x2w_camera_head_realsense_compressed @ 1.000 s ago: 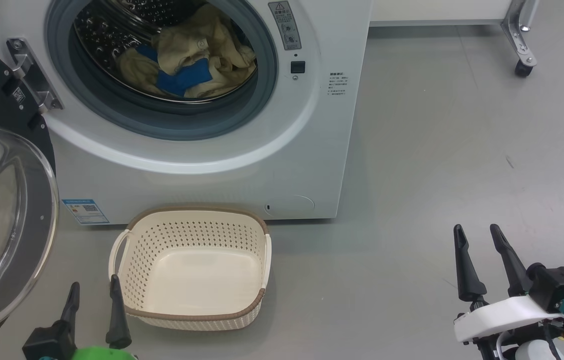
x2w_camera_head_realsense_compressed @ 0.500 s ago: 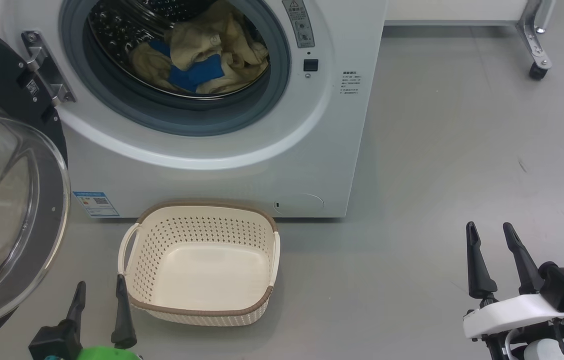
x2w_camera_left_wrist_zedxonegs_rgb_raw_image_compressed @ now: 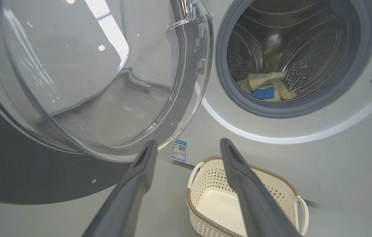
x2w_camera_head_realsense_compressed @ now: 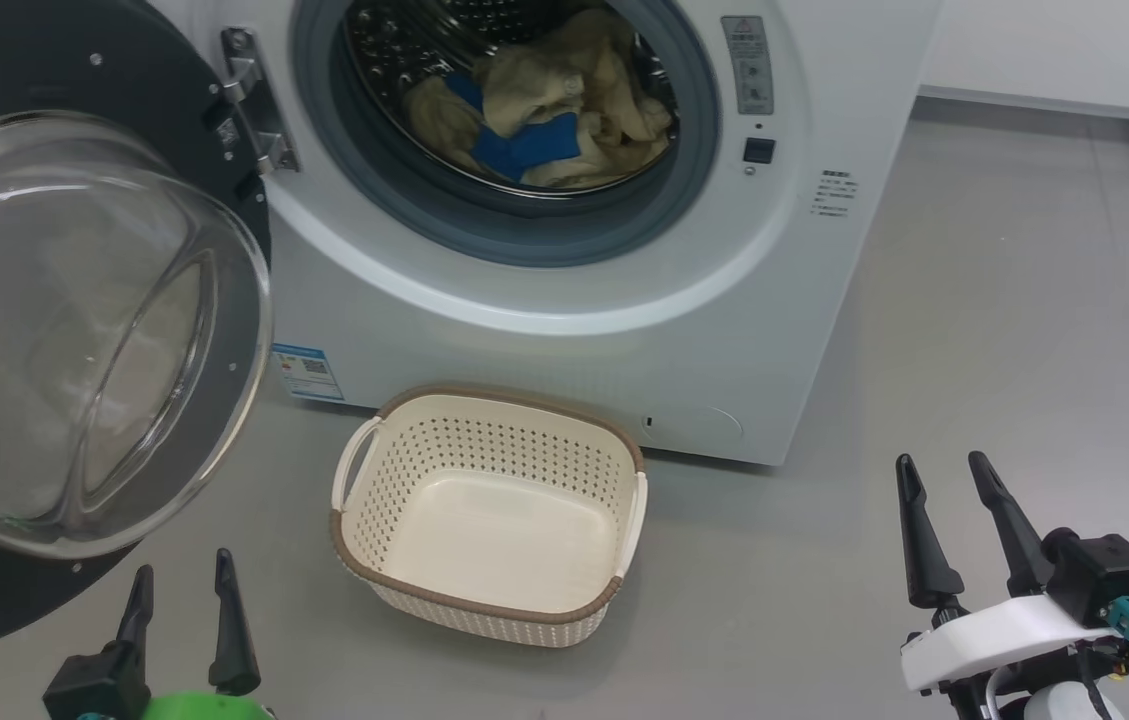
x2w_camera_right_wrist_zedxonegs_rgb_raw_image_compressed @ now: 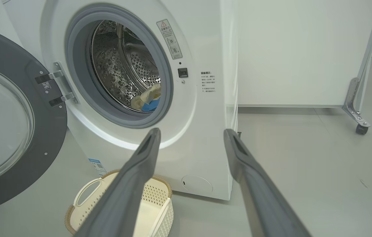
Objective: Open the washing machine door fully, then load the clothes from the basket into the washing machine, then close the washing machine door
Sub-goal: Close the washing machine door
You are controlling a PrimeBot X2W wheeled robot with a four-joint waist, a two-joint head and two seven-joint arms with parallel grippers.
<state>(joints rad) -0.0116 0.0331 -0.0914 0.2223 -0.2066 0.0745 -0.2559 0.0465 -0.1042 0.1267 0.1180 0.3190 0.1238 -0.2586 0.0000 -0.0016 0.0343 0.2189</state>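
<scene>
**Appliance.** The big white front-loading washing machine (x2w_camera_head_realsense_compressed: 544,335) is standing on the grey floor (x2w_camera_head_realsense_compressed: 984,330), with its grey rubber-ringed porthole (x2w_camera_head_realsense_compressed: 524,225) facing the robot. A blue sticker (x2w_camera_head_realsense_compressed: 307,372) is showing at the lower left corner of its front panel.

**Door.** The large round washing machine door (x2w_camera_head_realsense_compressed: 74,330), with a glossy black rim and a bulging clear glass centre, is hanging wide open on its metal hinge (x2w_camera_head_realsense_compressed: 254,100) at the left edge of the porthole. The glass bulge is pointing out toward the robot.

**Load.** The soft cream-yellow clothes with bright blue trim (x2w_camera_head_realsense_compressed: 549,115) are lying heaped at the bottom of the perforated steel drum (x2w_camera_head_realsense_compressed: 394,40), inside the porthole.

**Basket.** The small cream perforated plastic basket (x2w_camera_head_realsense_compressed: 484,450), brown-rimmed with two white side handles, is sitting on the floor just before the machine's bottom front edge, below the porthole. Its bare bottom is showing.

**Grippers.** The left gripper (x2w_camera_head_realsense_compressed: 183,562) is hovering low over the floor left of the basket, beneath the open door. Its two long dark fingers are standing spread apart and gripping nothing. The right gripper (x2w_camera_head_realsense_compressed: 941,460) is hovering over the floor well to the right of the basket. Its fingers are likewise standing spread, clear of everything.
</scene>
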